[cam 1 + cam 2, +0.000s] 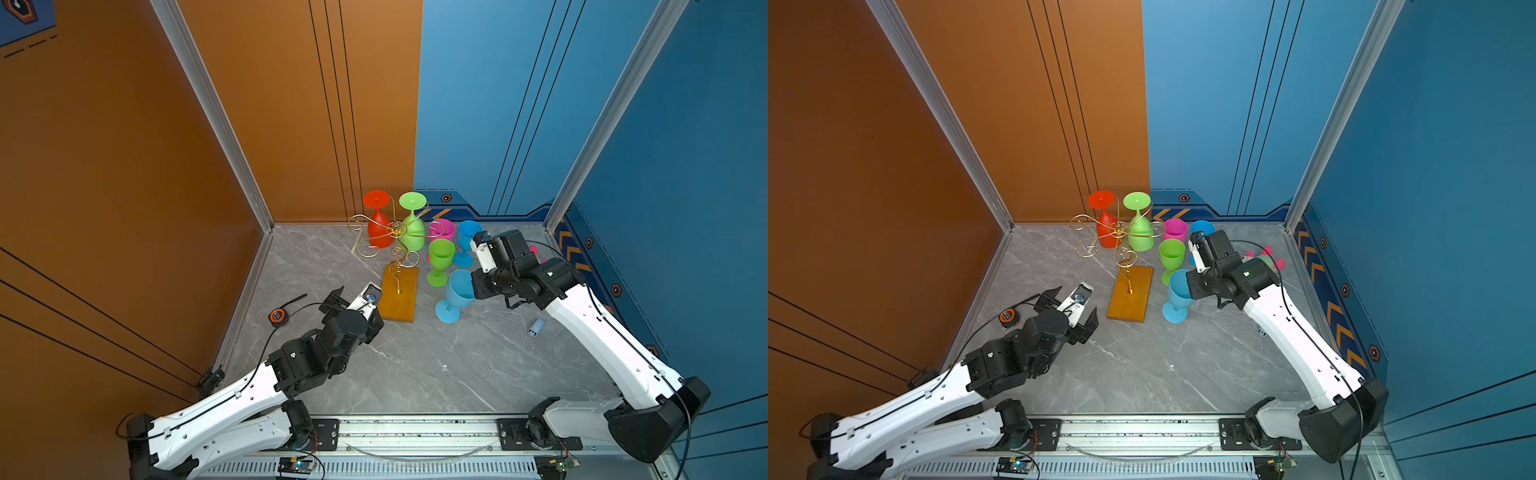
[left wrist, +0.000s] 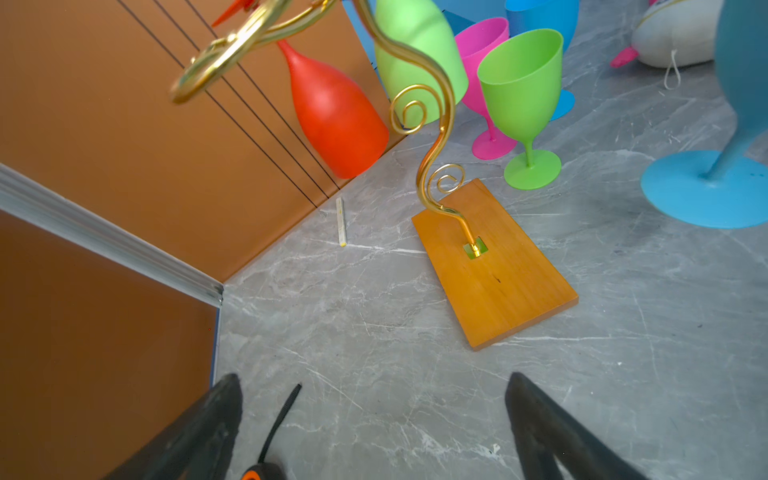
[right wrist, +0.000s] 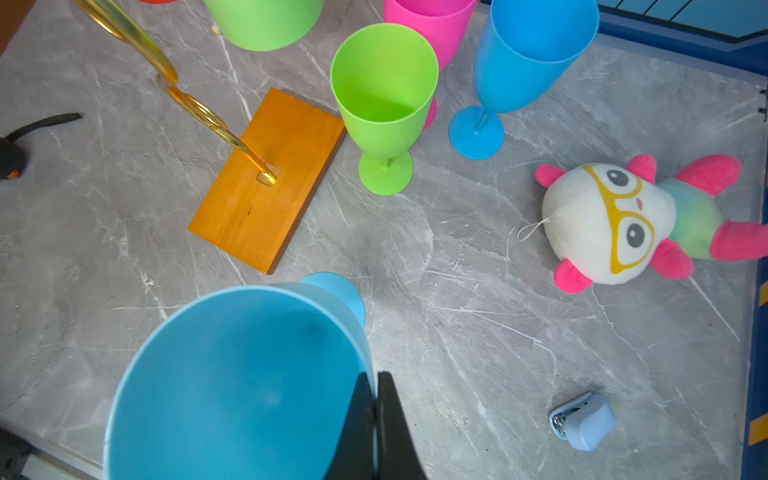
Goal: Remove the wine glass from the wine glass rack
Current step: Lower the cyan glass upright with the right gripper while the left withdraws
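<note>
The wine glass rack [image 1: 397,232] [image 1: 1121,237] is a gold wire stand on an orange-brown wooden base [image 1: 399,297] [image 2: 498,274] [image 3: 266,183]. A red wine glass [image 1: 379,226] [image 2: 336,112] and a green wine glass [image 1: 412,232] [image 2: 415,54] hang upside down from its arms. My left gripper [image 1: 353,309] [image 1: 1070,309] [image 2: 374,378] is open over bare table just left of the base. My right gripper [image 1: 471,291] [image 1: 1187,286] [image 3: 377,376] is shut on the rim of a blue wine glass [image 1: 457,293] [image 3: 232,374], which is upright right of the base with its foot in the air above the table.
Right of the rack stand a green glass [image 1: 440,259], a pink glass [image 1: 441,228] and another blue glass [image 1: 467,241]. A plush toy [image 3: 623,220] and a small blue-grey clip [image 1: 536,327] lie at the right. A tape measure [image 1: 277,316] lies by the left wall.
</note>
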Controlling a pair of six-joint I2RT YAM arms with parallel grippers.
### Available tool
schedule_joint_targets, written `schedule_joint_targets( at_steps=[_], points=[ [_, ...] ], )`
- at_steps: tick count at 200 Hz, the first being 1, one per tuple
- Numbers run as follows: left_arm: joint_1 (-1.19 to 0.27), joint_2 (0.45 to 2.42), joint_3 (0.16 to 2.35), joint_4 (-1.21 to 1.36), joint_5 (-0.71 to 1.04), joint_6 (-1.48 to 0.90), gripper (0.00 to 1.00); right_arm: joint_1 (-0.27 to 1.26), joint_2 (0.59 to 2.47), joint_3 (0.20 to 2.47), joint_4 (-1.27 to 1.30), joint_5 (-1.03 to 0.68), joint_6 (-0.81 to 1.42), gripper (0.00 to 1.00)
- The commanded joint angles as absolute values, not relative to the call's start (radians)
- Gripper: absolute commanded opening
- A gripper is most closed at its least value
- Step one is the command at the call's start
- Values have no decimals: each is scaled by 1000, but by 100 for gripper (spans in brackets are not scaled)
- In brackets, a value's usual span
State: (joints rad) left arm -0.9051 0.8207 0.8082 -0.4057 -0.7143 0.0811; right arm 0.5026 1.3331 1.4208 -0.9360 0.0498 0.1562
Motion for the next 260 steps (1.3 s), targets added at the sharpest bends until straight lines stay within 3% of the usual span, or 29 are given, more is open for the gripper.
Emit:
schedule_joint_targets(
  at_steps=[1, 100, 260],
  points=[
    [-807, 798, 826, -487, -589, -86, 99, 494, 1364, 1447, -962, 119, 143, 0],
    [-471, 862, 855, -521, -380, -256, 99, 405, 1487, 1478, -904, 169, 117, 0],
    [-376, 910, 858, -500, -302, -276, 100, 236, 1724, 1632, -815, 108, 140, 0]
  ],
)
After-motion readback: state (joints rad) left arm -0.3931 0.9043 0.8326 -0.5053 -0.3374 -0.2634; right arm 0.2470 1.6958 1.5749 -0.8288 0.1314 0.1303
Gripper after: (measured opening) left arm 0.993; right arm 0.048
